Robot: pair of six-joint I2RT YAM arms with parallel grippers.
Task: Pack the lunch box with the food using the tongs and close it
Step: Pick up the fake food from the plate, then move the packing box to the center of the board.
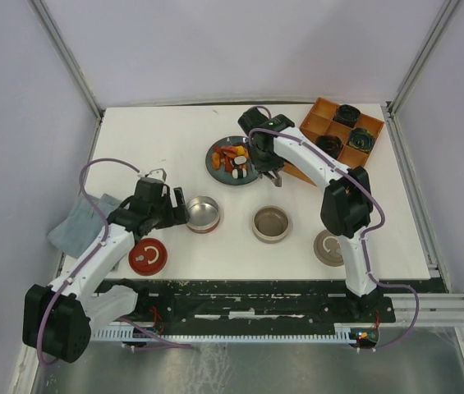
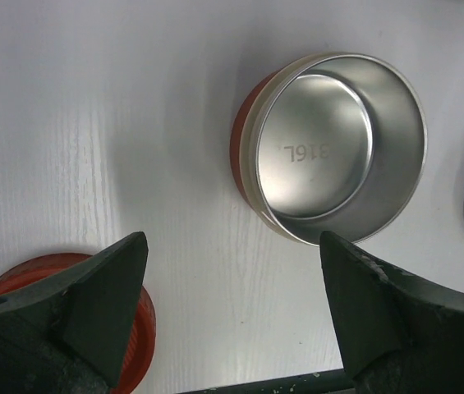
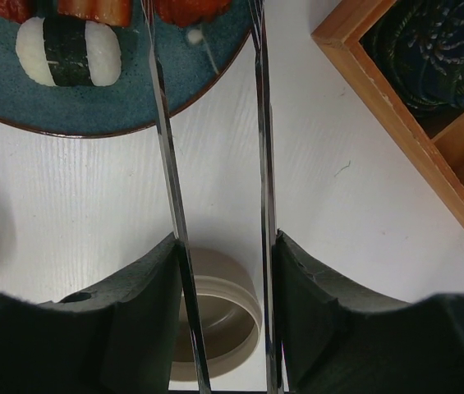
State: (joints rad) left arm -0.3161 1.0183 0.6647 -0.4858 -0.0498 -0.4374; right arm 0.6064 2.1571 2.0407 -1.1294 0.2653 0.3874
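My right gripper (image 3: 225, 246) is clamped on the tongs (image 3: 263, 148), one finger pressed against the outside of each arm. The two thin, mirror-bright silver arms run straight out from the fingers with a gap between them and reach the near edge of the blue-green plate (image 3: 92, 107). On that plate I see the food (image 3: 67, 51): a white rice piece with a dark band across it, and orange and red pieces cut off by the frame edge. Beside the tongs sits the wooden tray (image 3: 396, 131) holding dark green rosettes (image 3: 437, 49). My left gripper (image 2: 233, 246) hangs with its jaws spread wide and nothing between them, over bare table near the steel bowl (image 2: 396, 189). The bowl is red-based, shiny and empty inside. A red lid (image 2: 18, 279) lies partly hidden behind one finger.
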